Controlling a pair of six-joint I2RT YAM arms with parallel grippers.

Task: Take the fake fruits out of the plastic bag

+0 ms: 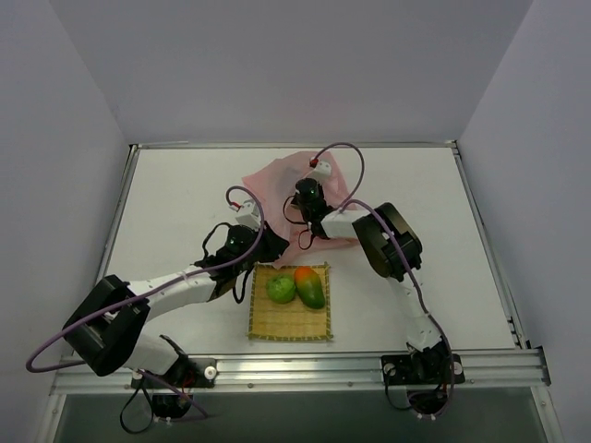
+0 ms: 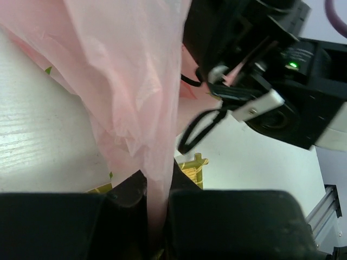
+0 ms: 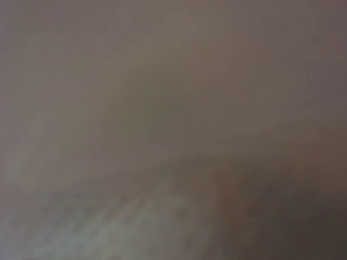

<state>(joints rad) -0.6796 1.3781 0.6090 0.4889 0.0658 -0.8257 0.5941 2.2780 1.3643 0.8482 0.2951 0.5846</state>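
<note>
The plastic bag (image 1: 275,180), mid-surface, is clamped at its near edge by the left claw (image 2: 157,216), apparently to steady it for the right claw (image 1: 307,196), buried in its folds, jaw state untellable. A green fruit (image 1: 281,288) and a mango (image 1: 311,287) lie on the near bamboo mat (image 1: 291,325).

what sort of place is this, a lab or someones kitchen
Most likely a robotics lab test cell: a white table boxed in by plain white wall panels, two robot arms bolted to an aluminium rail, and staged props, glossy plastic fruits on a square yellow bamboo mat.
</note>
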